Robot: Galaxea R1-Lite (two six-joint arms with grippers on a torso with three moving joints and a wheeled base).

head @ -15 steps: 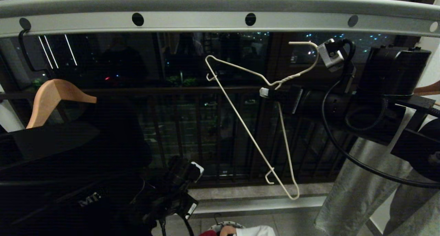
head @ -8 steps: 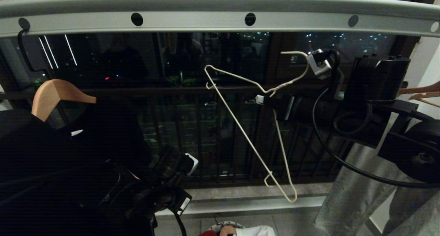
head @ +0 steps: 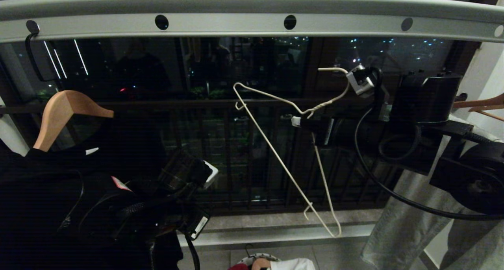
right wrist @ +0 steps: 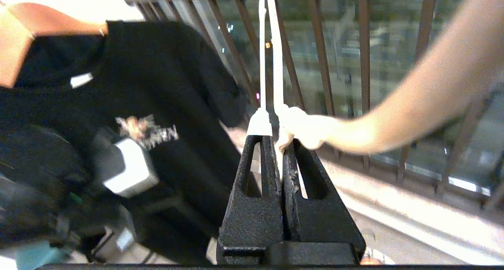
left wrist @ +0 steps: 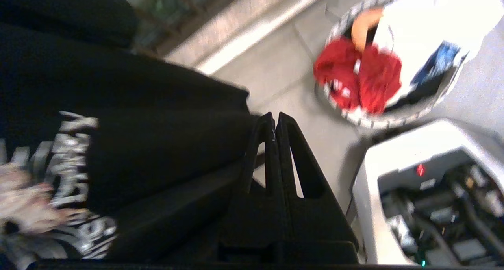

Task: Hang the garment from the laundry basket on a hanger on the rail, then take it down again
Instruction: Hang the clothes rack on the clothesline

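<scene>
Heads up, your right gripper (head: 296, 121) is pinched shut on the white wire hanger (head: 281, 159) neck, tilted and off the rail (head: 220, 24), while your left gripper (left wrist: 274, 118) is closed empty, so it could twist loose before the red T-shirt (left wrist: 356, 81) leaves the laundry basket (left wrist: 393, 120).

Black T-shirt (head: 59, 191) on a wooden hanger (head: 65, 112), grey trousers (head: 409, 222), dark window railing (head: 236, 152)

We are on a home laundry balcony at night; a drying rail (head: 252, 16) spans overhead, clothes hang left and right. City lights glimmer beyond the far window railing (head: 220, 144); a laundry basket (left wrist: 393, 120) sits on the tiled floor.
</scene>
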